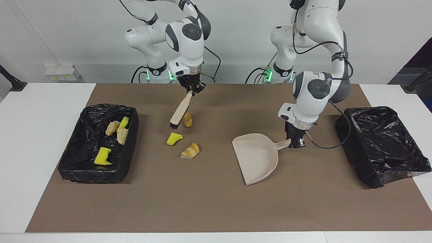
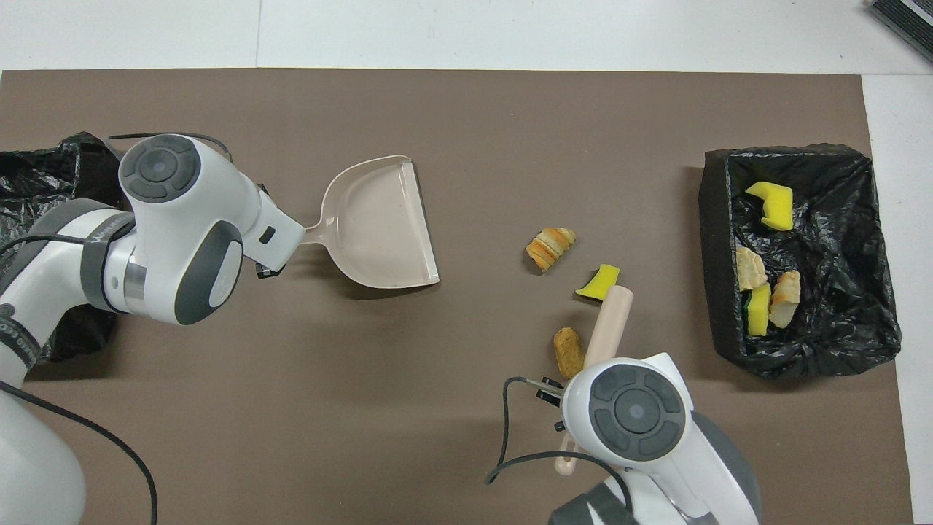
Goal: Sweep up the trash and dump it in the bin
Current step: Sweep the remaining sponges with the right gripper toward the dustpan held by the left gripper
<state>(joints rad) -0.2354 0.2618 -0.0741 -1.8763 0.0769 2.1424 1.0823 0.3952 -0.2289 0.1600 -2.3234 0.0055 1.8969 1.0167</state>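
**Ana:** While the right end effector [image 1: 191,90] pinches the brush [image 1: 179,111] by its handle, the bristles sit just beside the golden-brown piece [image 1: 187,119], toward the full bin [image 1: 97,143]. What worries you?

**Ben:** Three loose scraps lie on the surface: that piece, the yellow sponge chunk [image 1: 174,138] and the striped bread piece [image 1: 190,151]. One slanted stroke could catch the first and scatter the others.

**Ana:** And the dustpan [image 1: 257,157]?

**Ben:** Pinched at its handle tip by the left end effector [image 1: 295,143], its mouth stands well apart from the scraps. Swept trash may stop short or roll past the lip.

**Ana:** Four scraps already lie in that bin; the empty bin [image 1: 383,145] sits at the left arm's end.

**Ben:** A thin handle-tip grip might let the pan twist when lifted.
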